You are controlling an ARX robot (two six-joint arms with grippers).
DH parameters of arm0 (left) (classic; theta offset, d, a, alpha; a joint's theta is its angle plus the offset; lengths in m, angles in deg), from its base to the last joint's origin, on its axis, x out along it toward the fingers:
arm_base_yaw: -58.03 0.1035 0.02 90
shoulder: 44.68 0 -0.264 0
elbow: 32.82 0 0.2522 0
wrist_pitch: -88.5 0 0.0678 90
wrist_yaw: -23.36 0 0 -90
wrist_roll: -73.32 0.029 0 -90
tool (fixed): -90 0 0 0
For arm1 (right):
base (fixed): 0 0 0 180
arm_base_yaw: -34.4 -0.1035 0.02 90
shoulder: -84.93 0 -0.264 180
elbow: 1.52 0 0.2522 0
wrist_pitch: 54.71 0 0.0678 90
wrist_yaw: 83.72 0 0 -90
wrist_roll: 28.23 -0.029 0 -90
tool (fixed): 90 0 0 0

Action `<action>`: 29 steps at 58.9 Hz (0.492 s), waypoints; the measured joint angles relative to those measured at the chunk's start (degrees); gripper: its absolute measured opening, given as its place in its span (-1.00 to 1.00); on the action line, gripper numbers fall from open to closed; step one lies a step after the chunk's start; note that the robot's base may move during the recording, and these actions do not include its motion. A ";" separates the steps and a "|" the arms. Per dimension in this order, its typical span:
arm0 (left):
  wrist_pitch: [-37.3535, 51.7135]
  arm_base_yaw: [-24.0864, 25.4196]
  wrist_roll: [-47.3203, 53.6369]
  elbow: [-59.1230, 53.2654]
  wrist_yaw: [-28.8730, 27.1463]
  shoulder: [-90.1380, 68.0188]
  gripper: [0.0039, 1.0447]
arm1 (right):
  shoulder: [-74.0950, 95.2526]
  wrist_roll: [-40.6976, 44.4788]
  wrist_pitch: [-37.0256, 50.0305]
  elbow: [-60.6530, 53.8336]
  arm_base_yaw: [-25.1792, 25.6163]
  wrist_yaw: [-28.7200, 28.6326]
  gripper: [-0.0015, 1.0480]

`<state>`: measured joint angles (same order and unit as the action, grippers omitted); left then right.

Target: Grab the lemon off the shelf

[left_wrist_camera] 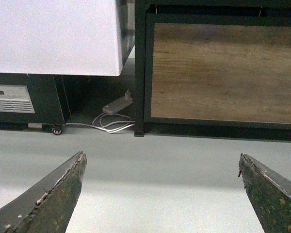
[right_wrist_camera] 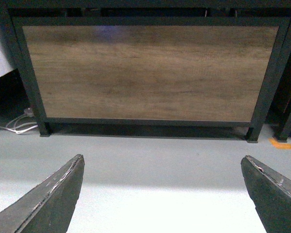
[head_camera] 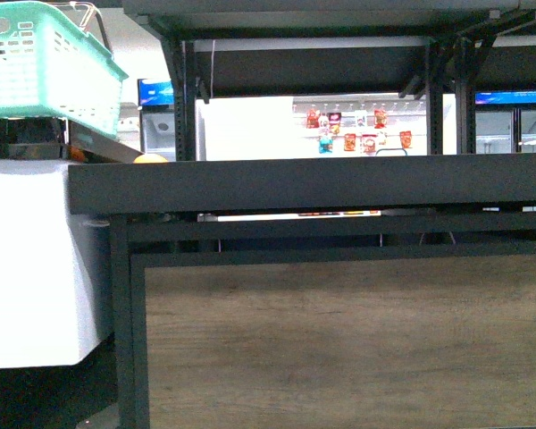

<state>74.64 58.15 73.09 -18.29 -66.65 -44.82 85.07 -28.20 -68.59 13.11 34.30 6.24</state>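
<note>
The shelf (head_camera: 339,183) is a black metal rack; its wide dark tray front runs across the front view, with a wood-faced panel (head_camera: 339,340) below. A small yellow rounded top (head_camera: 150,159) peeks over the tray's front edge at the left; too little shows to tell whether it is the lemon. Neither arm appears in the front view. My left gripper (left_wrist_camera: 161,155) is open, low over grey floor, facing the rack's wood panel (left_wrist_camera: 223,73). My right gripper (right_wrist_camera: 162,157) is open too, empty, facing the same panel (right_wrist_camera: 150,73).
A teal plastic basket (head_camera: 45,63) sits high at the left above a white cabinet (head_camera: 27,259). A power strip with white cables (left_wrist_camera: 117,104) lies on the floor by the rack's leg (left_wrist_camera: 139,73). An orange floor mark (right_wrist_camera: 281,144) lies beside the rack.
</note>
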 joint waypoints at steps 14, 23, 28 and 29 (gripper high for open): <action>0.00 0.00 0.00 0.00 0.02 0.00 0.85 | 0.00 0.00 0.00 0.00 0.00 0.00 0.86; 0.00 0.00 0.00 0.00 0.02 0.00 0.85 | 0.00 0.00 0.00 0.00 0.00 0.00 0.86; 0.00 0.00 0.00 0.00 0.02 0.00 0.85 | 0.00 0.00 0.00 0.00 0.00 0.02 0.86; 0.02 0.00 0.00 0.00 0.02 0.00 0.85 | 0.00 0.00 0.00 0.00 0.00 0.00 0.86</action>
<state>74.66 58.15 73.09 -18.29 -66.63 -44.82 85.07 -28.20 -68.59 13.11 34.30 6.24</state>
